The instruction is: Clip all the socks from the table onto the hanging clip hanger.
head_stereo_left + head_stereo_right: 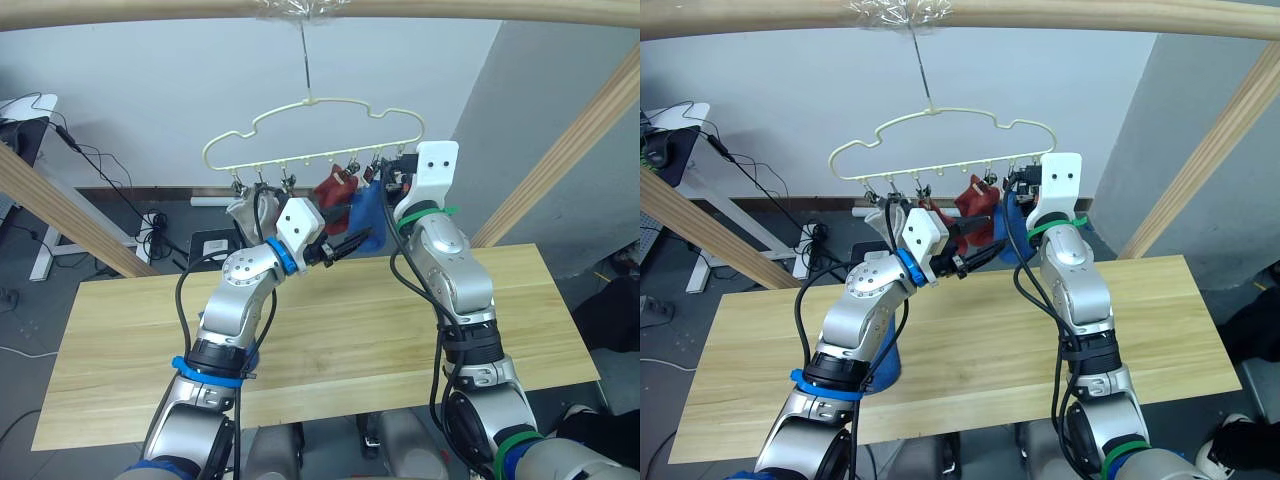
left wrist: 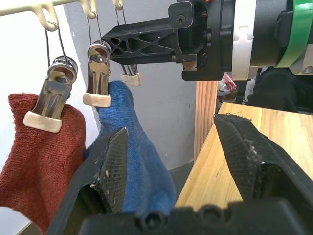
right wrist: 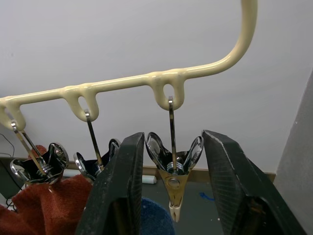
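Well along by the look of it. Hanging from the clip hanger (image 3: pixel 122 80) up over the far edge of the table (image 1: pixel 350 340): a grey sock (image 1: pixel 245 212) toward the left end, a rust-red sock (image 2: pixel 39 152) near the middle, and right next to it a blue sock (image 2: pixel 142 161), each pinched by its own clip. Cannot count any more than those three, with both arms raised in front of the row.

Left gripper (image 2: pixel 171 132) up at the blue sock, fingers spread wide, the sock brushing the inner face of one finger and nothing clamped. Right gripper (image 3: pixel 173 139) at the right end of the hanger, fingers apart too, straddling the end clip (image 3: pixel 173 193), which dangles shut with no sock in it.

Down on the table, a blue sock to be seen on the bare wood, though part of it is hidden behind the arms. So: at least three done, the blue one apparently just secured, one free clip waiting, and whatever remains must be fetched from the table.
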Tool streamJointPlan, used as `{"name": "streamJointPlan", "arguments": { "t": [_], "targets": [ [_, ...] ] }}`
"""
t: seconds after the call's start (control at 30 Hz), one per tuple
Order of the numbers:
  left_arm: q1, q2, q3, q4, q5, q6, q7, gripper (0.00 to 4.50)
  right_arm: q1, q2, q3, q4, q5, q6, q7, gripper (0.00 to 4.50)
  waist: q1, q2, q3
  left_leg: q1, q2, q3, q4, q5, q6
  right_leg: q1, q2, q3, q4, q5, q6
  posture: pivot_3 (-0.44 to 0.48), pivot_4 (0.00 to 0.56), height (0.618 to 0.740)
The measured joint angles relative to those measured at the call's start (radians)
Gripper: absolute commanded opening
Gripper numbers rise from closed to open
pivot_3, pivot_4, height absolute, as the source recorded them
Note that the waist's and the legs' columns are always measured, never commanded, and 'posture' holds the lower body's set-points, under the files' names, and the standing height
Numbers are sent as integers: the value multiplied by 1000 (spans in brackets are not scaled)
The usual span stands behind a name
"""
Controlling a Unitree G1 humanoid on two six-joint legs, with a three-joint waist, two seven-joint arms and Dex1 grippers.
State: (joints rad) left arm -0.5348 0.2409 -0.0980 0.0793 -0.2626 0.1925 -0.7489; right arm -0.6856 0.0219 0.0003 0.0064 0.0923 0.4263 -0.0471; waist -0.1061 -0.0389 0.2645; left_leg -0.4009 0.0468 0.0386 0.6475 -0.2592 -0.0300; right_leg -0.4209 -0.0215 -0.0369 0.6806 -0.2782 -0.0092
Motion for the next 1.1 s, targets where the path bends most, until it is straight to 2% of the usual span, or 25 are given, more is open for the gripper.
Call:
{"name": "streamJointPlan", "arguments": {
  "t": [1.1],
  "targets": [
    [2, -1, -4, 0, 1, -4, 2, 3140, 1, 80, -39, -35, 9, 11, -89, 1990, 0, 0, 0, 0, 0, 0, 0, 0, 0, 0, 0, 0, 0, 0, 0, -220, 250, 740]
  ]
}}
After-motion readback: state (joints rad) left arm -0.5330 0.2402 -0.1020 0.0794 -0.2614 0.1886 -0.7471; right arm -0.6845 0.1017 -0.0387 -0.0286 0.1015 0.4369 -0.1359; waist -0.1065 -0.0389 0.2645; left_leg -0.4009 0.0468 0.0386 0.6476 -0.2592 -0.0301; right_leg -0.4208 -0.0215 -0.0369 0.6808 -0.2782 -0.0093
